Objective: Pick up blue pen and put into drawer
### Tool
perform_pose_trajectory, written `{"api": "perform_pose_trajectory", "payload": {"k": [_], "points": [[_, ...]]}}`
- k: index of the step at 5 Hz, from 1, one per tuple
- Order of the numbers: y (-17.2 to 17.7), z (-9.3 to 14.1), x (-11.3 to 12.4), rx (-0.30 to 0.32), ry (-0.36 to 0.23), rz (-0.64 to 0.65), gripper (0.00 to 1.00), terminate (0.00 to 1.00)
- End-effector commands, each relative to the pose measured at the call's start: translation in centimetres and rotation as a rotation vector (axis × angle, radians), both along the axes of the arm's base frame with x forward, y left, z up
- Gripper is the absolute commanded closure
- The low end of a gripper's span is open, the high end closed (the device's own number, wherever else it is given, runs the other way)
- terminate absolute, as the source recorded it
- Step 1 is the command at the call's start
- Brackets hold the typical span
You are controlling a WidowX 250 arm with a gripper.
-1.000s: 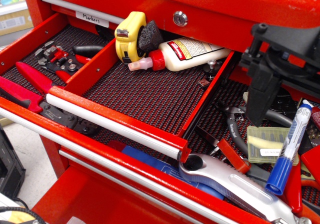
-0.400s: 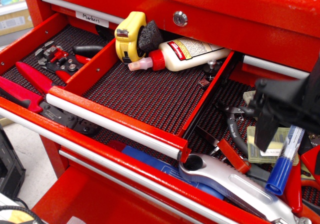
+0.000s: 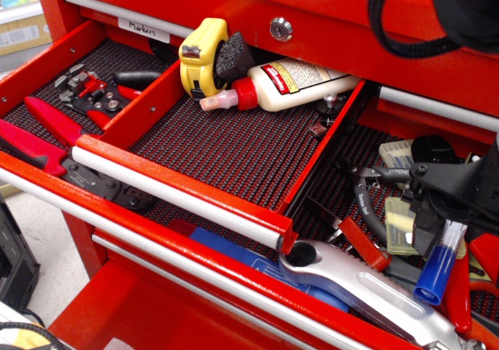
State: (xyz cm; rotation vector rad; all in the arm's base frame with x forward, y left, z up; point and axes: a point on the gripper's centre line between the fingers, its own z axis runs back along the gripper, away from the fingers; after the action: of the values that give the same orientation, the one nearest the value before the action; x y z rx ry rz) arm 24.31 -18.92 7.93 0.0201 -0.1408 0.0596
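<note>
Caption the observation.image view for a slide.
Tool lowered over the blue pen, beside the open drawer.

A red tool chest (image 3: 156, 288) fills nearly all I see. Past its left edge lies pale floor (image 3: 39, 249), with a dark box (image 3: 12, 260) low beside it and shelves with boxes (image 3: 19, 22) blurred at top left. The light is bright and even.

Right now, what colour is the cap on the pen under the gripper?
Blue. The pen cap shows clearly in the only camera view, just below the gripper.
</note>
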Motion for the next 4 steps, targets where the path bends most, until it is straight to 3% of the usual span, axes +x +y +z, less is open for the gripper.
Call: {"api": "perform_pose_trajectory", "payload": {"k": [1, 2, 3, 4], "points": [[0.43, -0.93, 0.84, -0.008, -0.034, 0.004, 0.00, 0.00], [0.46, -1.66, 0.91, -0.015, -0.026, 0.013, 0.00, 0.00], [0.18, -1.51, 0.94, -0.004, -0.017, 0.032, 1.00, 0.00], [-0.01, -1.04, 0.92, -0.007, -0.003, 0.042, 1.00, 0.00]]}}
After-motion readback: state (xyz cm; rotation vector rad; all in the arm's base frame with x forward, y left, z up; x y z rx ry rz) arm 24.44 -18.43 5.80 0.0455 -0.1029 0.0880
